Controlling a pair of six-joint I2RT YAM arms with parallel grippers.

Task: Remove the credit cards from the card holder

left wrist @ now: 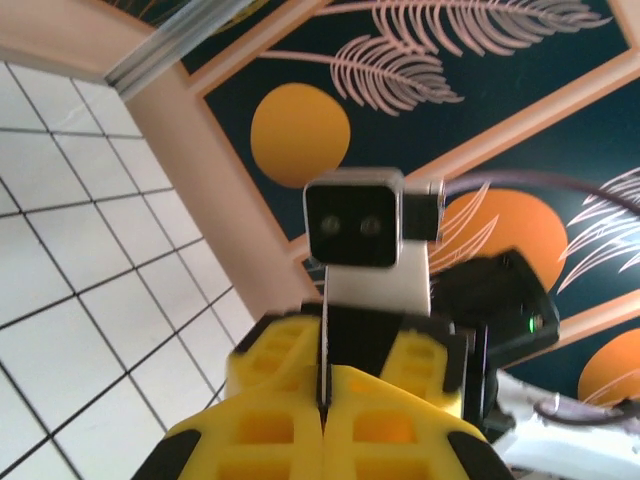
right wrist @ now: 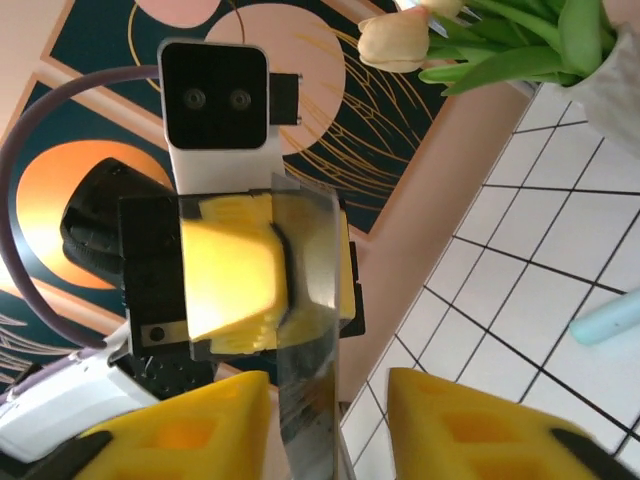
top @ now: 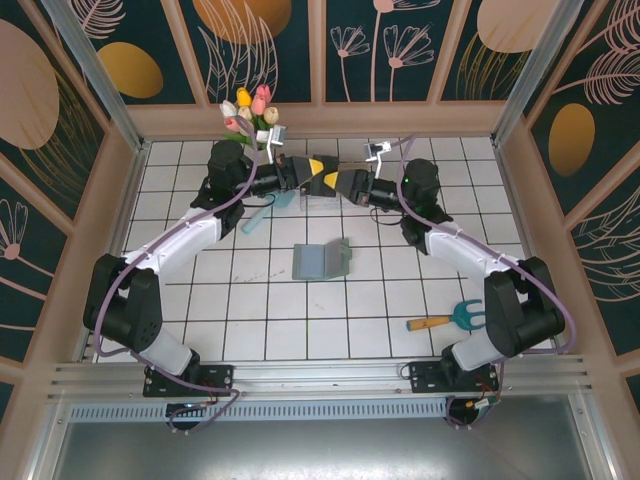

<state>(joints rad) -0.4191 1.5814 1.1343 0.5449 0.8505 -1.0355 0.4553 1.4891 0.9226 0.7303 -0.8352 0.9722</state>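
Table (top: 230, 300): one card holder (top: 322, 260); left hand (left wrist: 323, 400) clenched on one credit card (right wrist: 305, 300); right hand (right wrist: 330, 392) released.

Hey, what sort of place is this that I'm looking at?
Probably a staged robot test cell rather than a real room: a white tiled table boxed in by leaf-pattern wall panels on an aluminium frame, with a left arm and a right arm bolted at its near edge.
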